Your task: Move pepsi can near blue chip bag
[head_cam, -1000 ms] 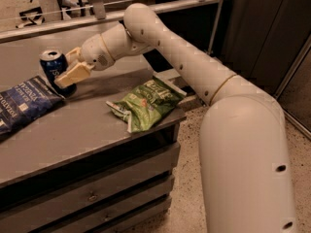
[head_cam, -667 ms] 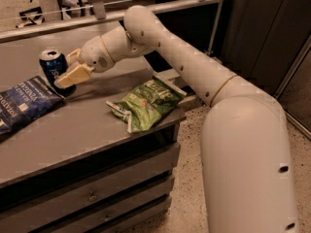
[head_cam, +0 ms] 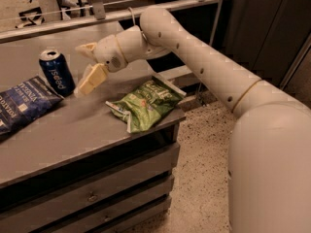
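Observation:
The pepsi can (head_cam: 57, 72) stands upright on the grey table top (head_cam: 73, 130), at the left back. The blue chip bag (head_cam: 22, 106) lies flat just in front and left of the can, its upper corner almost touching the can's base. My gripper (head_cam: 86, 64) is open and empty, a short way to the right of the can. One cream finger (head_cam: 92, 79) points down to the table, the other (head_cam: 86, 49) points up and left. The white arm reaches in from the right.
A green chip bag (head_cam: 148, 102) lies near the table's right front corner, under the arm. The table has drawers below its front edge. A rail runs along the back. Speckled floor and dark cabinets are at the right.
The gripper has drawn back to the right, away from the can, and its fingers have spread apart. The can stands free next to the blue bag.

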